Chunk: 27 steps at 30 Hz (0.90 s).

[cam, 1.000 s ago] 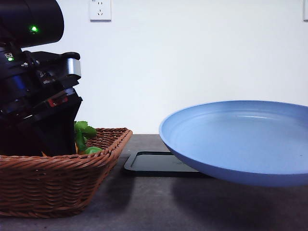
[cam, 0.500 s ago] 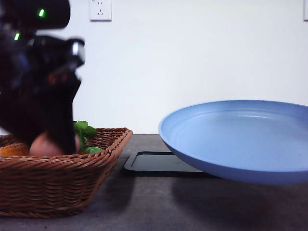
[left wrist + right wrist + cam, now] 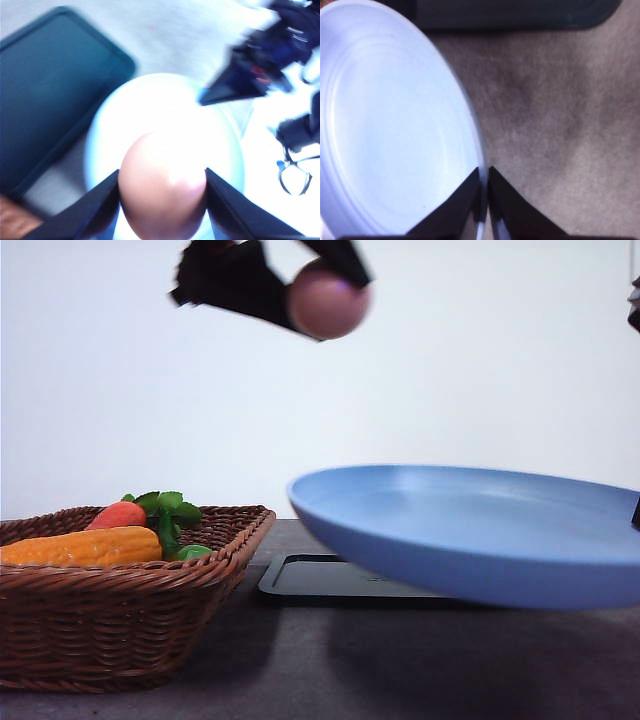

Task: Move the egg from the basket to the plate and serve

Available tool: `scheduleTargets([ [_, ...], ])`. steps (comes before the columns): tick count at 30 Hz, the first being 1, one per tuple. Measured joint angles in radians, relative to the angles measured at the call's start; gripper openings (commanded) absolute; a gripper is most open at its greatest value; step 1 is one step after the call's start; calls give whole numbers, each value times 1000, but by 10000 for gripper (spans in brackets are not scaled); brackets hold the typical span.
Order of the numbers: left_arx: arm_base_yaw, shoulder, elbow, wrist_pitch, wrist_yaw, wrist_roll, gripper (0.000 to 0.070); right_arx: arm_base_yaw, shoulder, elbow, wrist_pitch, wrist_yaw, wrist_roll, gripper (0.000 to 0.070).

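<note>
Nearest in the front view: dark grey surface (image 3: 300, 670), bare in the foreground. On its left side, wicker basket (image 3: 120, 605), holding a yellow-orange corn cob (image 3: 80, 546) lying lengthwise and, behind it, a carrot (image 3: 118, 514) with green leaves (image 3: 170, 520) toward the basket's far side. To the right, light-blue plate (image 3: 470, 540), lifted clear of the surface and tilted, near rim lower toward the camera, casting a shadow below. Right gripper (image 3: 483, 200) pinching the plate's rim, both fingers pressed close together with the rim between them, seen plainly in the right wrist view; plate (image 3: 395, 120) to one side of the fingers, grey surface (image 3: 560, 125) to the other. Behind and under the plate's left edge, flat black tray (image 3: 320, 578) lying on the surface, just right of the basket and apart from it. Higher up, well above the basket and over the plate's left part, left gripper (image 3: 325, 285) pinching the egg (image 3: 328, 302), dark fingers on either side of it, egg blurred. In the left wrist view, egg (image 3: 162, 192) clamped between the two fingers (image 3: 90, 210), the pale plate (image 3: 165, 110) directly beneath it, the black tray (image 3: 55, 90) beside the plate, and a corner of the basket (image 3: 15, 225) at the picture's edge. Farthest back, plain white wall (image 3: 450, 370).
</note>
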Motion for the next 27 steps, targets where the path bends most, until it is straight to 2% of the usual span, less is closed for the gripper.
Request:
scheduleTargets([
  [5,-126,85,0,4,-178,69,187,10,9,0,21,-10,1,0],
  [10,-174,179,0,13,-292,118,189,10,9,0,21,-10,3,0],
  [19,-191,266,0,28,-311,146,200,10,9,0,20,-10,3,0],
  [21,-191,266,0,28,-311,148,239,10,9,0,20,-10,3,0],
  [25,-193,269,0,28,-311,148,363,10,9,0,18,-10,3,0],
  [27,-196,269,0,28,-311,148,390,10,9,0,18,-10,3,0],
])
